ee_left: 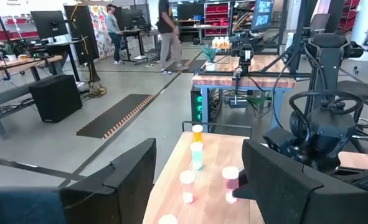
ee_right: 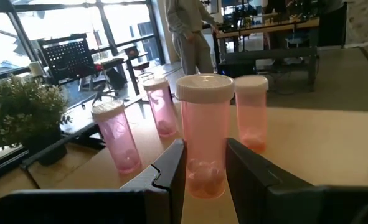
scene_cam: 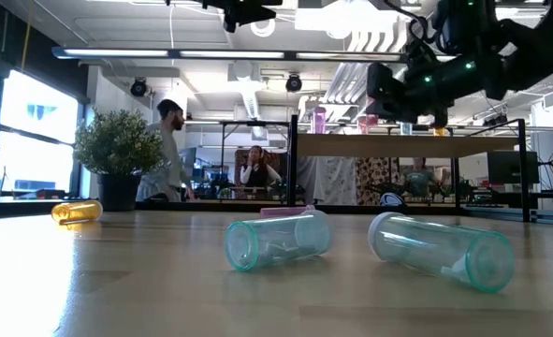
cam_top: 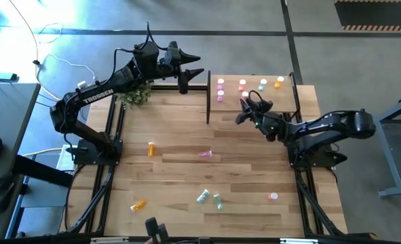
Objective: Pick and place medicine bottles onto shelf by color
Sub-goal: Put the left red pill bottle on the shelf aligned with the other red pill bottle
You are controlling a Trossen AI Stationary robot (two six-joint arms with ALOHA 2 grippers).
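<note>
Overhead, left to right. At far left, a dark left arm reaching up and across toward the top of a striped wooden plank tabletop [cam_top: 186,169], its left gripper [cam_top: 193,66] held near the shelf's dark edge panel, two fingers spread wide with nothing between them. Just below that arm, a small leafy green potted plant [cam_top: 136,95] at the table's back left corner. On the planks, loose small cylindrical plastic medicine bottles: an orange one [cam_top: 151,148] at left, another orange one [cam_top: 140,204] lying near the front edge, a pink one [cam_top: 205,154] lying on its side at centre, two pale green ones [cam_top: 209,198] lying close together toward the front, and a red-pink, white-capped one [cam_top: 273,196] at right. At upper right, a plain light-wood rectangular shelf [cam_top: 281,102] with dark upright edge panel, bearing standing white-capped bottles: pink ones at its left side, then a pale green one [cam_top: 262,84], then an orange one [cam_top: 279,83]. Over the shelf, the right gripper [cam_top: 246,108], on a dark arm coming from the right. In the right wrist view, fingers pressed onto a pink white-capped bottle [ee_right: 203,134], upright, with three more pink bottles standing just beyond it.
</note>
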